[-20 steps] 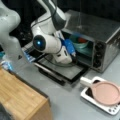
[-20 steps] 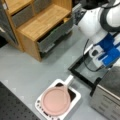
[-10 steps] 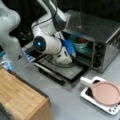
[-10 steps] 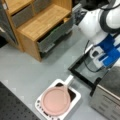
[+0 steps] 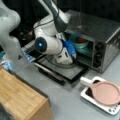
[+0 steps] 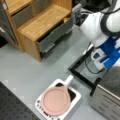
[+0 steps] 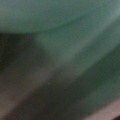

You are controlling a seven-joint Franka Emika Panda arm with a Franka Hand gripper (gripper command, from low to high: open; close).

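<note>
We see the white Franka arm (image 5: 48,45) reaching over the dropped black glass door (image 5: 63,68) into the silver toaster oven (image 5: 96,37). Our gripper (image 5: 75,55) sits at the cavity mouth, just beside the teal bowl (image 5: 80,42) on the rack; we cannot tell how its fingers stand. The risk, we judge: a slightly high approach nudges the bowl backward or tips it. Against the earlier frames, the arm looks barely shifted.

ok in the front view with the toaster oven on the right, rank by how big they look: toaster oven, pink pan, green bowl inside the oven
1. toaster oven
2. pink pan, though it lies nearer the camera, which flatters it
3. green bowl, only partly visible behind the arm, so its full size is unsure
</note>
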